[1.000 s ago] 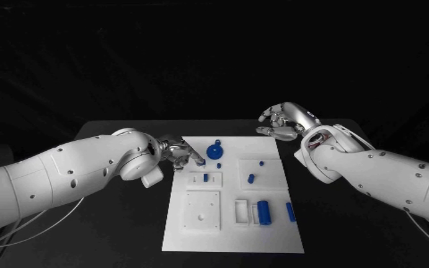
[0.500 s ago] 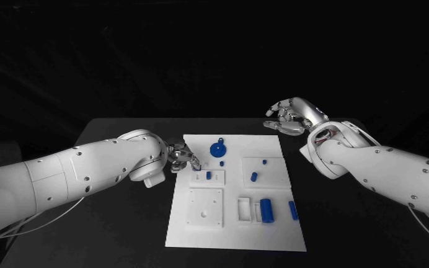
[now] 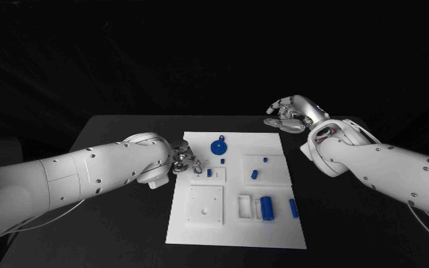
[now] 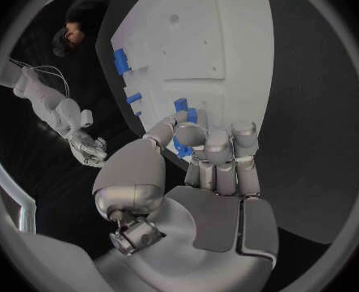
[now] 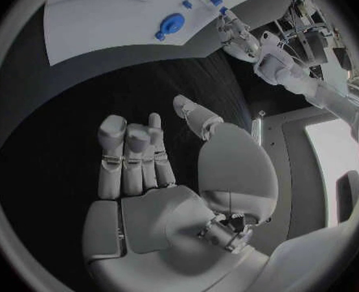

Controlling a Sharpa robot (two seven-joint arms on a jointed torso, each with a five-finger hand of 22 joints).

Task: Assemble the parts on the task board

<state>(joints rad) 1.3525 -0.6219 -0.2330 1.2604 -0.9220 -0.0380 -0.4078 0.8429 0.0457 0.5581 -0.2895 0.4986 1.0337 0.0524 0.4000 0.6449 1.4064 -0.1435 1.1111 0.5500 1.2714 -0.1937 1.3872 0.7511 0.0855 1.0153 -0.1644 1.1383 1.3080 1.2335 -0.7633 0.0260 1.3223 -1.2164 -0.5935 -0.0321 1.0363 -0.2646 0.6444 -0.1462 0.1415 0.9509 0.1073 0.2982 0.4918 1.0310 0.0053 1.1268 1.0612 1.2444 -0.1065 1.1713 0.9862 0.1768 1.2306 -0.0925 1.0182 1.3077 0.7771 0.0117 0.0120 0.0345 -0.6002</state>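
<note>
The white task board (image 3: 235, 231) lies mid-table, with several blue parts on it. My left hand (image 3: 185, 159) hovers at its left edge, fingers curled in, close to a small blue peg (image 3: 209, 172). In the left wrist view the left hand (image 4: 216, 169) has its thumb against the fingertips, and a bit of blue (image 4: 182, 149) shows between them. I cannot tell whether that bit is held. My right hand (image 3: 291, 115) hangs over the black table beyond the board's far right corner. It holds nothing, and the right wrist view shows the right hand (image 5: 139, 169) with the thumb apart.
On the board lie a round blue piece (image 3: 217, 148), small pegs (image 3: 254, 174), a blue cylinder (image 3: 265, 207) and a blue bar (image 3: 293, 208). A raised white plate (image 3: 204, 215) with a hole sits near the front left. Black table surrounds the board.
My left hand has slid a little nearer to me along the board's left edge, fingers curled tighter. The right hand has drifted slightly outward. Apart from the blue piece at my left fingertips, the parts have not moved.
</note>
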